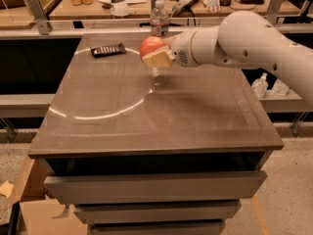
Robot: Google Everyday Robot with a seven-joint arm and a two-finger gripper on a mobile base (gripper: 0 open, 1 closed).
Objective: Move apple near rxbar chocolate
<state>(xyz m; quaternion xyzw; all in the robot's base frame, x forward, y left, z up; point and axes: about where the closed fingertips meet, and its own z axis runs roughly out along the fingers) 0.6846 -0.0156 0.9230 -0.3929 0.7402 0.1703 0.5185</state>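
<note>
In the camera view, the white arm (244, 38) reached in from the right, over the back part of the table (195, 111). The gripper (154, 53) was at its left end, up in the air above the table top. Its fingers were closed around the apple (150, 46), and one tan finger pad (158, 59) sat against the apple's lower front. The apple was red and round, and it did not touch the table.

The bar (108, 49) lay flat near the back left corner of the table. It was dark with faint light print. It was to the left of the apple, and the two were apart.

A clear bottle (159, 19) stood upright at the back edge of the table, just behind the apple. A thin ring of light (98, 112) curved across the left side of the table top. Gray drawers (156, 186) sat under the table.
</note>
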